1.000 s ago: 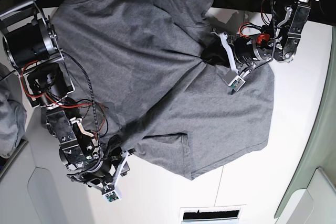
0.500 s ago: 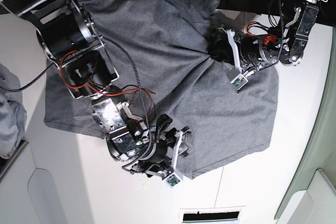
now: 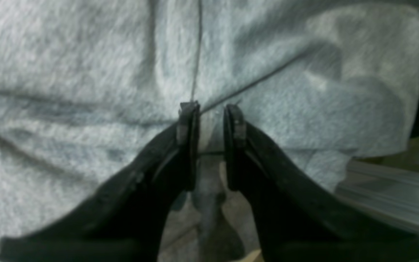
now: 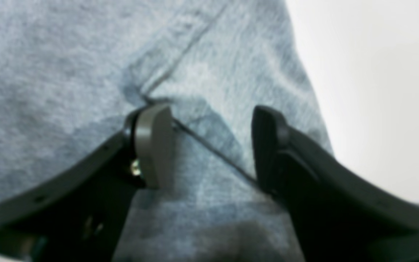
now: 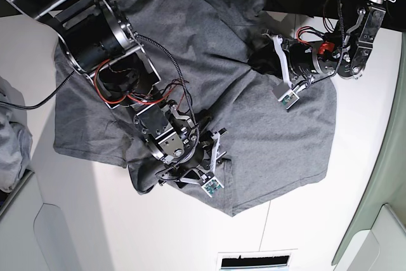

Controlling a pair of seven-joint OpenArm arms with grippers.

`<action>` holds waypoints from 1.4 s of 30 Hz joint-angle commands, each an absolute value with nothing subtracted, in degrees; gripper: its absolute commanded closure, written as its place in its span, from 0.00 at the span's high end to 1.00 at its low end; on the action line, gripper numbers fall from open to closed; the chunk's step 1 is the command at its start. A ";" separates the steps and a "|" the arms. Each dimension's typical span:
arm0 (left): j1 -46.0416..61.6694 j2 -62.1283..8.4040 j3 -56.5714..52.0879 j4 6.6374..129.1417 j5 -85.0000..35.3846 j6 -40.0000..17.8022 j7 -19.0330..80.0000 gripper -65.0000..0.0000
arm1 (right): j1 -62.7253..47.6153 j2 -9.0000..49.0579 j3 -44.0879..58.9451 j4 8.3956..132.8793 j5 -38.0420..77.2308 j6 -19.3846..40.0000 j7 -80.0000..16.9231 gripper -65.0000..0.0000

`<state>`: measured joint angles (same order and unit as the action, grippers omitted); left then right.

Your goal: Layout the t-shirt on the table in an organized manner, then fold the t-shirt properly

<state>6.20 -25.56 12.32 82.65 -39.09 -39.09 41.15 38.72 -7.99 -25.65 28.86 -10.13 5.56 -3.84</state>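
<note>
Your left gripper [image 3: 211, 109] has its jaws nearly together, pinching a raised fold of the t-shirt [image 3: 86, 72]; a thin strip of grey cloth shows between the two pads, and a seam line runs up from that pinch; in the base view this gripper [image 5: 261, 60] sits at the upper right of the shirt, close to the far table edge, with creases fanning out from the spot it holds. Your right gripper [image 4: 209, 145] stands with its jaws wide apart, pressed down over the cloth; a hemmed edge of the shirt crosses diagonally between the fingers, though you cannot tell from the blur whether either pad actually touches it; nothing is clamped there. In the base view that gripper [image 5: 202, 168] is over the lower middle of the shirt, near a sleeve edge. The t-shirt [image 5: 273, 131] lies spread across the table [image 5: 355, 176], rumpled and not flat, its top part bunched toward the far edge; bare white table shows to the right of it and in front. A paler grey cloth bundle [image 5: 11, 138] sits at the left edge, apart from the shirt.
</note>
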 commanded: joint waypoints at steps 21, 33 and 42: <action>4.40 -26.24 11.97 83.72 -34.41 -40.00 36.80 0.24 | 33.63 5.10 -25.63 29.65 -10.24 8.40 -2.48 0.00; -0.36 -26.20 11.97 83.72 -34.68 -40.00 36.62 0.24 | 10.81 12.03 -25.61 59.57 -7.33 4.51 -2.63 0.00; 0.32 -25.32 11.99 83.59 -35.16 -40.00 36.64 0.24 | 12.12 9.21 -25.45 71.16 -3.22 4.86 -4.36 0.33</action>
<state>1.13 -24.88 12.32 82.74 -34.13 -39.35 37.67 11.09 9.34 -25.63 70.08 -3.20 5.13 -5.43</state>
